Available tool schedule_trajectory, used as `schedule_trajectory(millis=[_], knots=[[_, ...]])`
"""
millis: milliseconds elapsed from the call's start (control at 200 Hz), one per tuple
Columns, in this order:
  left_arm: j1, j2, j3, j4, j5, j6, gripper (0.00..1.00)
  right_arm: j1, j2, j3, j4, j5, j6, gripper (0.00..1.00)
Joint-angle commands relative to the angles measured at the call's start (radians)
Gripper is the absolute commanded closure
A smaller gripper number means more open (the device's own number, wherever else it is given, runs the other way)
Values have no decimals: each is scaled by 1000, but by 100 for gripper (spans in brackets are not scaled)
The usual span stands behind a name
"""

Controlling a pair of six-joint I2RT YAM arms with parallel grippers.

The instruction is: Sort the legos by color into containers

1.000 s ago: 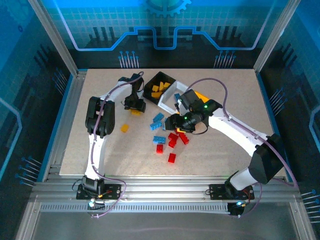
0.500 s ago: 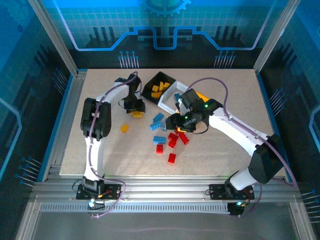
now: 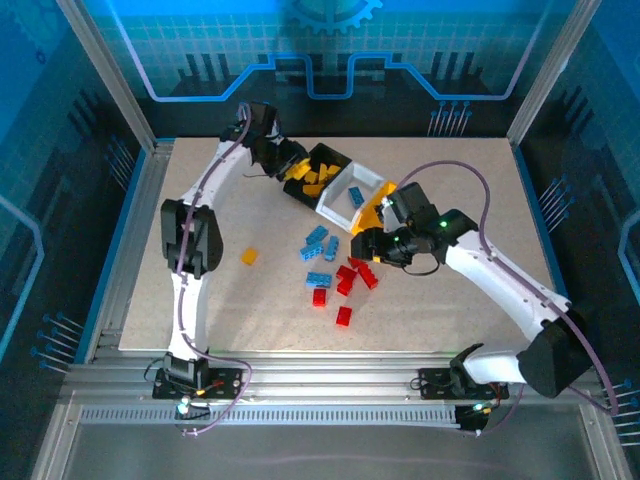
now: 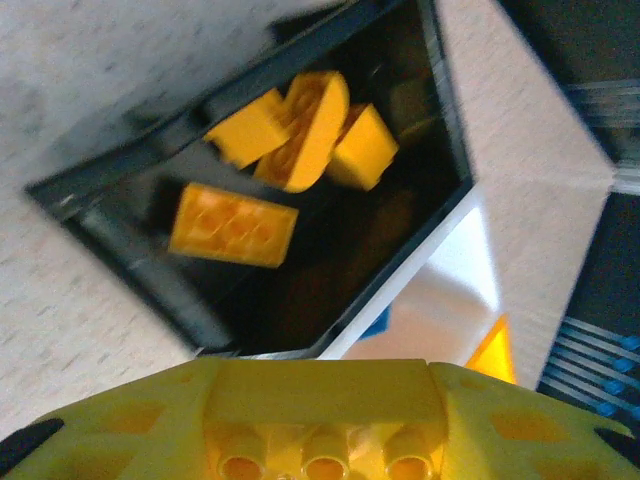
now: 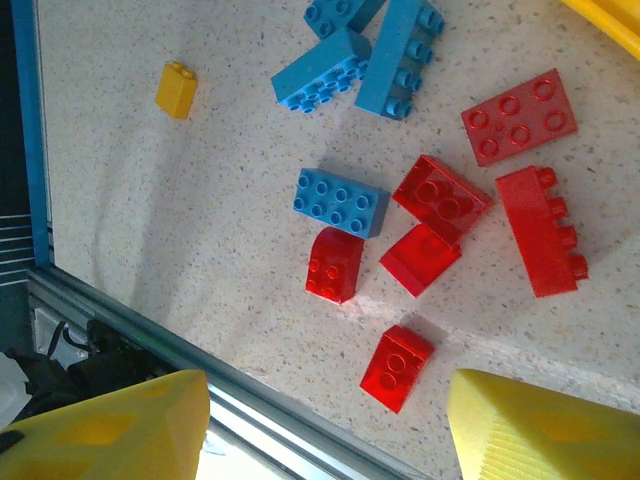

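Seen from above, a pale speckled desk (image 3: 200,300) sat inside a blue-lit enclosure. Three bins joined in a slanted row lay at upper centre: a black bin (image 3: 337,158), a white bin (image 3: 374,180) and a yellow-orange bin (image 3: 378,208), the last partly hidden behind the right arm.

The left arm reached toward the upper left of the frame, and the left tool (image 3: 289,164) hung over the black bin's left end. In the left wrist view, its yellow fingers (image 4: 120,430) at the bottom of the frame were closed on a yellow lego (image 4: 325,400), whose studs faced the camera. Below it, the black bin held several yellow bricks (image 4: 232,225). A blue brick (image 3: 355,195) lay in the white bin.

The right tool (image 3: 363,245) hovered just right of centre, beside the loose pile on the desk. In the right wrist view, its two yellow fingers (image 5: 110,420) stood wide apart in the bottom corners with nothing between them.

On the desk below it lay six red bricks (image 5: 441,198) clustered at centre and right. Four blue bricks (image 5: 340,201) were also there, three close together at the top and one touching the red group. A small yellow brick (image 5: 176,89) sat well apart at the upper left.
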Motion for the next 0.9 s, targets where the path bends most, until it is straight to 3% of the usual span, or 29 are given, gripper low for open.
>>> schedule_trajectory(millis=[0, 230, 495, 610, 720, 895], knots=[[-10, 93, 104, -4, -9, -104, 50, -23, -69, -36, -13, 18, 22, 34], [-12, 184, 204, 17, -13, -155, 41, -52, -149, -78, -48, 31, 29, 34], [-19, 134, 198, -2, 11, -127, 34, -56, -153, -79, -38, 18, 29, 34], [-19, 44, 159, -81, -3, -18, 34, -56, -125, -63, -23, 5, 16, 34], [-19, -78, 98, -242, -85, 137, 34, -56, -82, -38, 0, -21, 1, 34], [-40, -335, -254, -390, -279, 321, 32, -44, 8, 11, 43, -60, -17, 34]])
